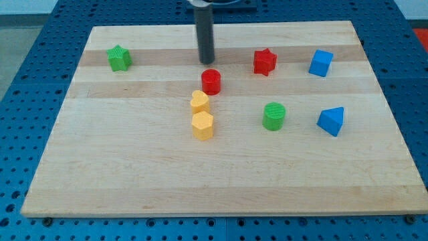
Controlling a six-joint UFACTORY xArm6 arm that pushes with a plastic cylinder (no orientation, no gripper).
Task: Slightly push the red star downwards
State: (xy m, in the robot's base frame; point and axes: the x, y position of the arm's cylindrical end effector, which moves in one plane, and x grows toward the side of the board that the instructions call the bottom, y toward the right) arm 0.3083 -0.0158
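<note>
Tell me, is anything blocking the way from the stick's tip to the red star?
Nothing visible does. My tip sits to the view's left of the red star, with bare board between. The red cylinder lies just below the tip, off that path.

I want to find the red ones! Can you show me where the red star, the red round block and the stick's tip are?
red star (265, 61): camera view, middle of its top face.
red cylinder (211, 81): camera view, its front side.
my tip (206, 63): camera view, rod's very end, just above the red cylinder, left of the star.
</note>
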